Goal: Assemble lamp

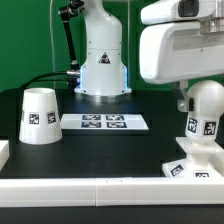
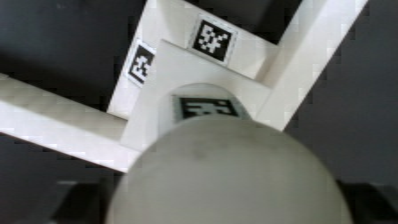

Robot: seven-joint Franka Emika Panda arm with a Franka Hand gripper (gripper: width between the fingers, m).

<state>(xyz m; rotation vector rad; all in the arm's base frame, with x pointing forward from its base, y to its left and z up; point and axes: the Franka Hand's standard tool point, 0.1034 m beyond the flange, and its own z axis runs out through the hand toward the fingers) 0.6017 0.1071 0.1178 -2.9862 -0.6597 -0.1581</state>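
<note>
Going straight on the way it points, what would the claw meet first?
Most likely the base, under the bulb that is already between the claw's fingers; how near is unclear.

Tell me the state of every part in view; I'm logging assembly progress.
shade: upright on the table, wide end down, standing apart from the other parts.
bulb: upright on the base, rounded end up; whether it is fully seated cannot be told.
base: lying flat under the bulb.
gripper: at the bulb, which is between its jaws.
</note>
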